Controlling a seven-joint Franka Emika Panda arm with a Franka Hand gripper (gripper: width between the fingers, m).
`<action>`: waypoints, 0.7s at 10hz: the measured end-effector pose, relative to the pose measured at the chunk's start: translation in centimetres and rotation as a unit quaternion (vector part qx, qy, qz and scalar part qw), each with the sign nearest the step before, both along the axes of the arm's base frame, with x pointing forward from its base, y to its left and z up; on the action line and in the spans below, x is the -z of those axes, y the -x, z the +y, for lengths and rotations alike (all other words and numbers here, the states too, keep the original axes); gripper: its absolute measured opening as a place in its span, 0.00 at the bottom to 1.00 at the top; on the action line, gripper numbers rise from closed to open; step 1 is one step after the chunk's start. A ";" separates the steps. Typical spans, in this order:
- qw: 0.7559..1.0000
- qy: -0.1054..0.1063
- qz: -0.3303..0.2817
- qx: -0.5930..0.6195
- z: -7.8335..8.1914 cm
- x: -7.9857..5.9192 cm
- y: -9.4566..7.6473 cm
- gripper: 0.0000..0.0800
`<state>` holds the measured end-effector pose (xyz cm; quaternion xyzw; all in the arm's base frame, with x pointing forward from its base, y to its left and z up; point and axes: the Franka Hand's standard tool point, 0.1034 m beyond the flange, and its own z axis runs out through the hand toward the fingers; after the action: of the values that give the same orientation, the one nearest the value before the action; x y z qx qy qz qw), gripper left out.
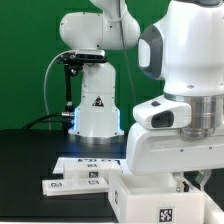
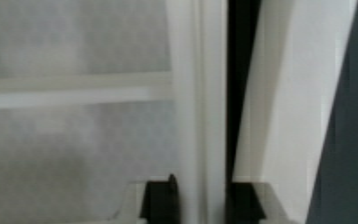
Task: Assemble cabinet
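Fingers (image 2: 158,203) straddle an upright white wall of the cabinet (image 1: 150,200); clamped or not, can't tell. Cabinet sits lower right on the desk (image 1: 30,150), loose panels (image 1: 72,183) lower left.

1 plain green wall (image 1: 25,50) fills the upper left and centre of the exterior view, evenly lit. Below it a matt black table (image 1: 25,150) spans the lower left of the frame. Left of centre a thin black stand (image 1: 67,95) rises against the green, a pale cable (image 1: 45,100) looping beside it.
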<state>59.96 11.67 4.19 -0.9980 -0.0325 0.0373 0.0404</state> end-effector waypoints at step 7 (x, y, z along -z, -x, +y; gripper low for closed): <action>1.000 0.000 -0.010 0.026 1.0 0.0 -1.3 0.12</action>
<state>61.24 12.65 4.23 -0.9988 -0.0070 0.0260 0.0412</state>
